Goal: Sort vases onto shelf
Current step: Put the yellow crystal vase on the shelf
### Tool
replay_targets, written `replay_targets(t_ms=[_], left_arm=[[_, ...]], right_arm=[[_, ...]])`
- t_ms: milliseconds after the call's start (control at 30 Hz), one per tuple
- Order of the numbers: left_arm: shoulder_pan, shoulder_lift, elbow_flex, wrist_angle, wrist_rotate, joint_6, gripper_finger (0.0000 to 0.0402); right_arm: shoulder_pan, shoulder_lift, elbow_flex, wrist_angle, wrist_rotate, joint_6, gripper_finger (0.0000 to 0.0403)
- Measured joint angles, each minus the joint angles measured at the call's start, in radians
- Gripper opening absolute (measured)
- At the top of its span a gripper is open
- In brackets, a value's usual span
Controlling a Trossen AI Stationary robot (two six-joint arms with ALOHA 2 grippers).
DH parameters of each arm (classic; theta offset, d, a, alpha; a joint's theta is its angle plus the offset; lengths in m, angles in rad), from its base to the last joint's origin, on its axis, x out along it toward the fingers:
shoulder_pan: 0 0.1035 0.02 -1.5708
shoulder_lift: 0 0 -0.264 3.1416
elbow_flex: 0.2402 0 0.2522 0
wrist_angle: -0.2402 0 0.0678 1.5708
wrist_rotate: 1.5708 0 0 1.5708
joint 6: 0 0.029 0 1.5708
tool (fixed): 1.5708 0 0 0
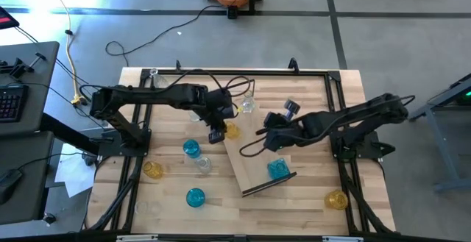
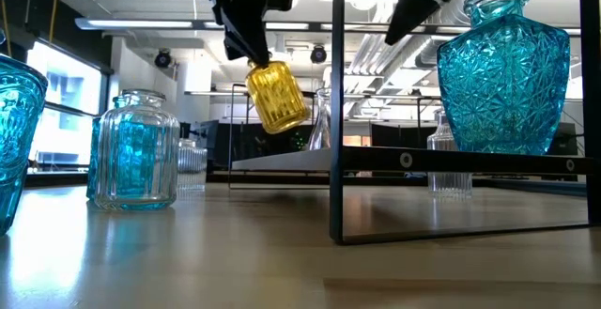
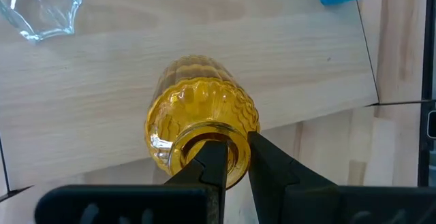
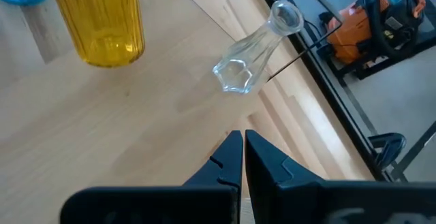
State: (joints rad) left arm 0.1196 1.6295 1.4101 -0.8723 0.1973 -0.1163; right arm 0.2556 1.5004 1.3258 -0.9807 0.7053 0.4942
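Blue vase (image 2: 504, 65) stands on shelf (image 2: 451, 158); left hand (image 3: 231, 157) grips yellow vase (image 3: 201, 125); right hand (image 4: 242, 149) closed, empty.

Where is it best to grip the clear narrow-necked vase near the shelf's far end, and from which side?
Probably by the thin neck just under the lip, coming from above: the clear vase stands upright, widening toward its base. The right gripper, shut and empty, is nearest.

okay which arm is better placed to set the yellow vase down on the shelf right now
Left. The left gripper already grips the yellow vase by its rim, lifted above the shelf near its end. The right gripper is shut and empty, over the shelf near a clear vase.
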Motion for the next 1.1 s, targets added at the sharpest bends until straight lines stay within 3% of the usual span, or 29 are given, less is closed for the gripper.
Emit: replay_targets(t_ms=[200,533,667,900,1100], left_arm=[[0.007,0.000,0.000,0.001,-0.015,0.033,0.0030],[0.075,0.020,-0.002,-0.045,-0.003,0.059,0.0030],[0.103,0.069,0.017,-0.093,0.027,0.050,0.0030],[0.115,0.124,0.115,-0.172,0.112,-0.012,0.0031],[0.103,0.122,0.194,-0.170,0.119,-0.099,0.0029]], right_arm=[[0.011,-0.026,0.000,-0.002,0.035,-0.006,0.0000],[-0.103,-0.125,0.000,0.000,0.010,-0.138,0.0000],[-0.177,-0.135,0.000,0.040,-0.112,-0.148,0.0000],[-0.283,-0.141,0.000,0.233,-0.465,-0.134,0.0000],[-0.301,-0.180,0.001,0.304,-0.560,0.002,0.0000]])
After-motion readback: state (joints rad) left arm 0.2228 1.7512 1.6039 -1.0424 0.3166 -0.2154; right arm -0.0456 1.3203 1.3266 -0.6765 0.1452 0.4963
